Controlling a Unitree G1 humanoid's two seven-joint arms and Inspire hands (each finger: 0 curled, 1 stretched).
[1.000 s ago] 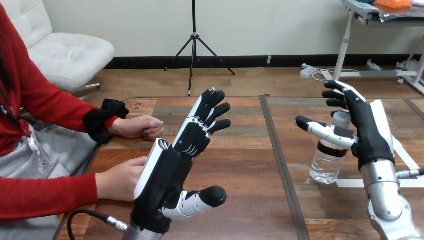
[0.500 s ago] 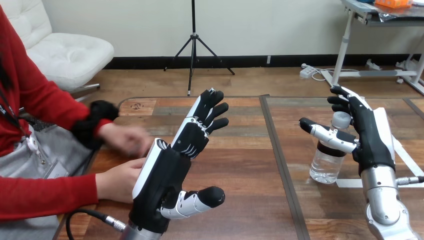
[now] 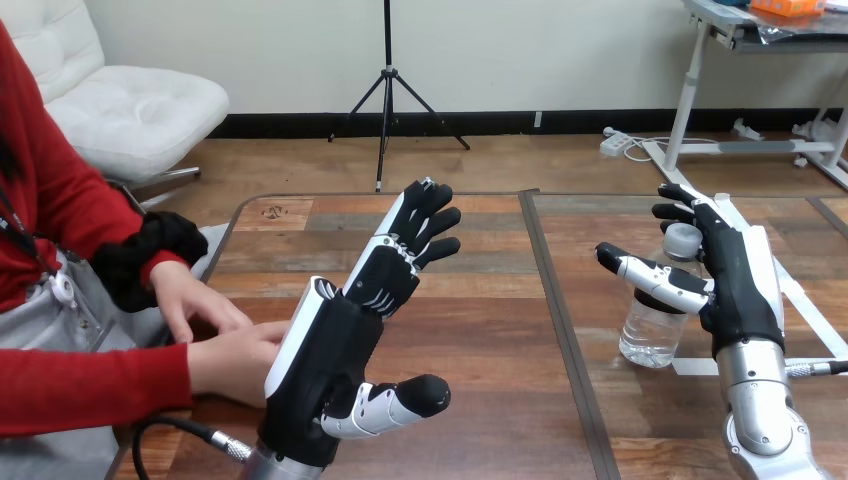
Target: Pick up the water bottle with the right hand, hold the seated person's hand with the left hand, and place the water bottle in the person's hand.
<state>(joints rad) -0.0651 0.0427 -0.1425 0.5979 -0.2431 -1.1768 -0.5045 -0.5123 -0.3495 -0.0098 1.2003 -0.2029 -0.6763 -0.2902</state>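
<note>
- Lower left: person's hand [image 3: 235,360] at the table [image 3: 500,330] edge, against the left hand's back
- Lower centre: left hand [image 3: 340,350] raised, fingers straight and spread, holding nothing
- Right: water bottle [image 3: 655,325] upright on the table, between thumb and straight fingers of the wide right hand [image 3: 735,285]

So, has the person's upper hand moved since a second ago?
Yes. The person's upper hand pulled back leftward, away from the table's centre seam, toward their other hand.
</note>
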